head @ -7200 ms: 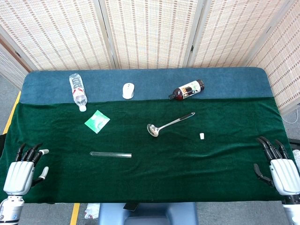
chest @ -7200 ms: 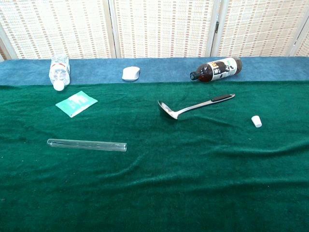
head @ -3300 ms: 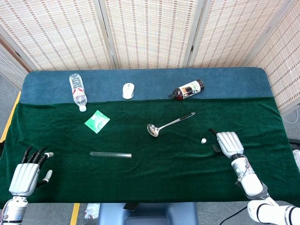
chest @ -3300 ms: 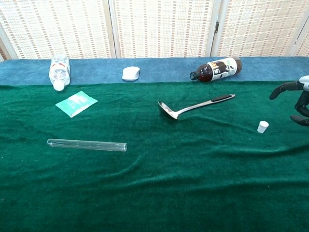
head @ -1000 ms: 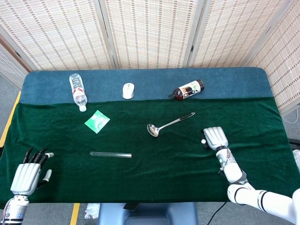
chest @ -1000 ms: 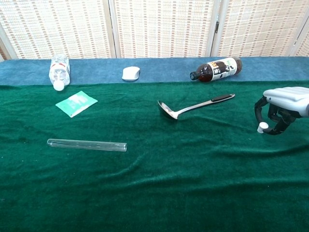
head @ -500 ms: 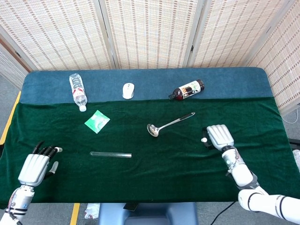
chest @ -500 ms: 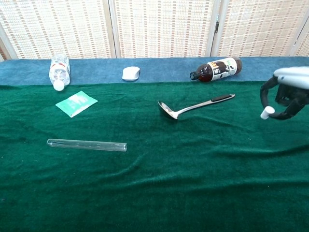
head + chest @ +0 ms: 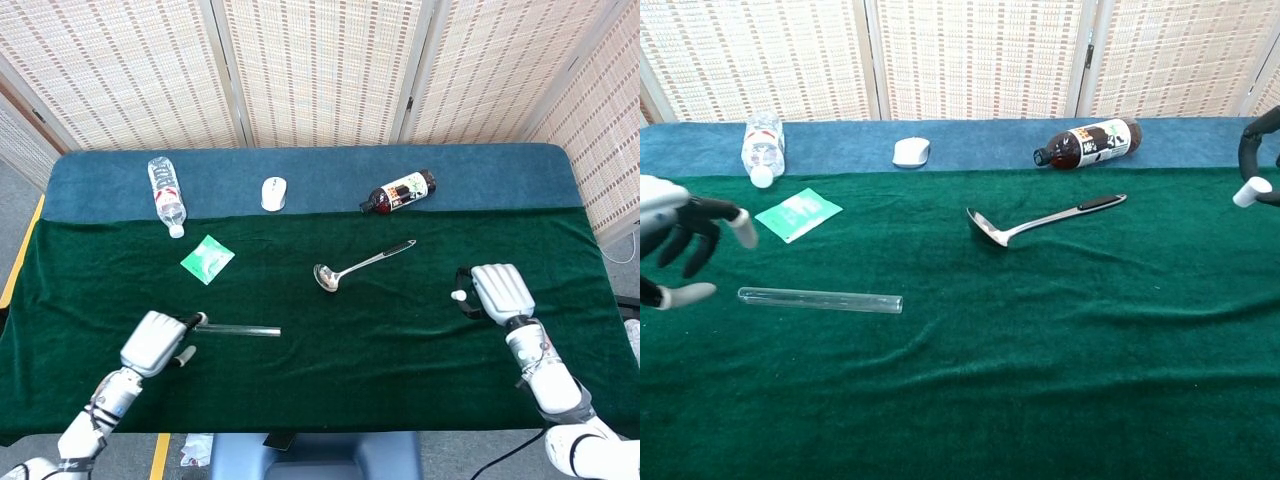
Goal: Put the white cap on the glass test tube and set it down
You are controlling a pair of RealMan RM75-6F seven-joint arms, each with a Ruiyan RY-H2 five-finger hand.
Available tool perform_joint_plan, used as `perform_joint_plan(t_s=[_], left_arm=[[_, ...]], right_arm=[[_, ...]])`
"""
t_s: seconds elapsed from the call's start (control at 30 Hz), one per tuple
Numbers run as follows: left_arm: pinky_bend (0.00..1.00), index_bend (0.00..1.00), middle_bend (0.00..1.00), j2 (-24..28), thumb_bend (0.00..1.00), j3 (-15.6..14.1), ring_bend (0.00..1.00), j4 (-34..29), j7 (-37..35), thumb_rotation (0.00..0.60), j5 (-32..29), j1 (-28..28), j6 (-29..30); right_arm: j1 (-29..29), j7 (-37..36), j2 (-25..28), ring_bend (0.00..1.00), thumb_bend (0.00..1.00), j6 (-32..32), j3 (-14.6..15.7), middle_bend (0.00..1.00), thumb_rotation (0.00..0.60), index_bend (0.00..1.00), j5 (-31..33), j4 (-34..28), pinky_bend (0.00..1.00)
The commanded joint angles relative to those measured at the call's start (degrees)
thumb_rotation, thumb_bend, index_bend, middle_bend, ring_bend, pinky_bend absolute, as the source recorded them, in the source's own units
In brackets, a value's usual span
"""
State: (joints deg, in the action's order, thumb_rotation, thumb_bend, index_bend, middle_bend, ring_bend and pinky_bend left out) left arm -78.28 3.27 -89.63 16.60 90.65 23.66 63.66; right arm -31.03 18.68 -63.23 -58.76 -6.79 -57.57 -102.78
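Green cloth point(image 9: 380, 350) over blue table point(image 9: 480, 185), woven screens point(image 9: 320, 70) behind; bottle label unreadable.
Right hand point(image 9: 497, 290) pinches white cap point(image 9: 457, 295); left hand point(image 9: 156, 342), fingers spread, empty, beside glass test tube point(image 9: 240, 329).

You find no readable text anywhere, dark bottle point(image 9: 1087, 143) with a printed label too small to make out, clear bottle point(image 9: 762, 146) label blurred, green packet point(image 9: 797, 214) with faint white marks you cannot read

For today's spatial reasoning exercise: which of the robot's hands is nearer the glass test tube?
Left. The left hand hovers at the glass test tube's near end; the right hand, pinching the white cap, is far across the table.
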Motion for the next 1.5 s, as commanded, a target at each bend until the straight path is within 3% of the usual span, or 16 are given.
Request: perform_joint_plan(t_s=[0.03, 0.43, 0.9, 1.5], left_arm=[[0.76, 0.37, 0.72, -3.70, 0.36, 1.14, 0.72, -0.59, 4.69, 0.600, -3.51, 2.91, -4.14], [0.80, 0.44, 0.78, -13.75, 0.36, 5.13, 0.77, 1.90, 16.35, 0.600, -16.55, 7.12, -7.17], [0.80, 0.46, 0.80, -18.77, 0.36, 6.37, 0.79, 4.68, 24.89, 0.600, -29.15, 10.72, -6.96], [0.81, 0.50, 0.82, -18.05, 0.38, 4.28, 0.81, 5.81, 23.29, 0.600, -31.43, 10.56, -3.92]], right_arm=[[0.26, -0.38, 0.09, 1.00, 0.52, 0.00, 0.20, 0.95, 0.600, 0.65, -0.10, 0.43, 1.00], [1.11, -2.67, 0.16, 1.00, 0.53, 0.67, 0.69, 0.95, 0.600, 0.65, -0.67, 2.47, 1.00], [1.27, -3.94, -0.26, 1.00, 0.53, 1.76, 0.82, 0.95, 0.600, 0.65, -0.85, 3.87, 1.00], [1.06, -4.23, -0.85, 1.00, 0.53, 2.51, 0.75, 0.95, 0.600, 0.66, -0.86, 4.76, 1.00]])
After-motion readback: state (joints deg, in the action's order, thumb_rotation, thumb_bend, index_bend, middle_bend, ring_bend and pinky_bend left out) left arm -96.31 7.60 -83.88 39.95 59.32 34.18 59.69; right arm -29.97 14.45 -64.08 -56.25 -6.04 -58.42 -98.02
